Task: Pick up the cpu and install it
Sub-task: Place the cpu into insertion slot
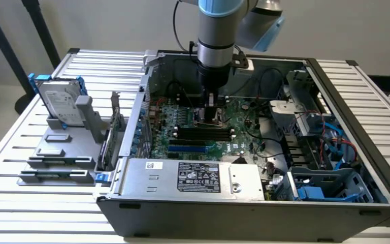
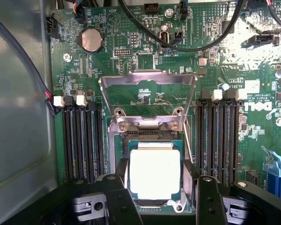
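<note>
The cpu [image 2: 154, 171], a small silver square with a thin blue-green rim, lies flat in the motherboard socket [image 2: 113, 154]. The socket's metal load plate [image 2: 147, 79] stands swung up beyond it. My gripper [image 2: 156, 180] is low over the socket, open. One black finger [image 2: 116, 192] flanks the chip on each side, with a slim gap at each edge. In the exterior view the gripper [image 1: 210, 119] reaches straight down into the open computer case [image 1: 249, 208], onto the middle of the green motherboard [image 1: 249, 127].
Black memory slots [image 2: 82, 140] run along both sides of the socket. Black cables [image 2: 178, 44] loop above the board. The power supply [image 1: 195, 178] fills the case's near side. Outside, at the exterior view's left, a blue-framed hard drive [image 1: 61, 104] stands on a grey fixture [image 1: 53, 162].
</note>
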`<state>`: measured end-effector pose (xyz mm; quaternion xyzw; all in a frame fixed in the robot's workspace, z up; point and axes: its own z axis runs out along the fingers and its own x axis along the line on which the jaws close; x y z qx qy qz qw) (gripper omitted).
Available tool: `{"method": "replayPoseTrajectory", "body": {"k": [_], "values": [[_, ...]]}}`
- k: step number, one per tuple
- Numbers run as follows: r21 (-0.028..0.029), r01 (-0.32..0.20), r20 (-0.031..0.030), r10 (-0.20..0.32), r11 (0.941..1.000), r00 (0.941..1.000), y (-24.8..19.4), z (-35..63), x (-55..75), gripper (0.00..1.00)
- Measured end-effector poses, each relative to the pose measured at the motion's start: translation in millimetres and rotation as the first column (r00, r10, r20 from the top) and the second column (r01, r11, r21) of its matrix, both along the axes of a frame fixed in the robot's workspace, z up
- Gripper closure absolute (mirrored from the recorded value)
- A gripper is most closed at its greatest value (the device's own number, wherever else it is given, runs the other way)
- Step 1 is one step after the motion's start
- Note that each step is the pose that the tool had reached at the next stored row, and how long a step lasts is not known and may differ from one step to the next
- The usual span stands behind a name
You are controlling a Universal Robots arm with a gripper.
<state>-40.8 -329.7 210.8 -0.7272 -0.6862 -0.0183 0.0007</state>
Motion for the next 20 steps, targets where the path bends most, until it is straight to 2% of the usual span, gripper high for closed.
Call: {"method": "replayPoseTrajectory", "body": {"k": [5,9,12,16,20], "values": [[-0.0036,0.000,0.0035,0.000,1.0000,1.0000,3.0,-0.9,-0.1,0.45],[-0.0064,0.000,0.0038,0.000,1.0000,1.0000,3.0,-1.9,-0.2,0.45],[-0.0064,0.000,0.0069,0.000,1.0000,1.0000,3.1,-2.6,-0.7,0.45],[-0.0062,0.000,0.0162,0.000,1.0000,0.9999,3.1,-3.6,-1.2,0.45],[-0.0063,0.000,0.0223,0.000,1.0000,0.9998,3.3,-4.2,-4.2,0.45]]}}
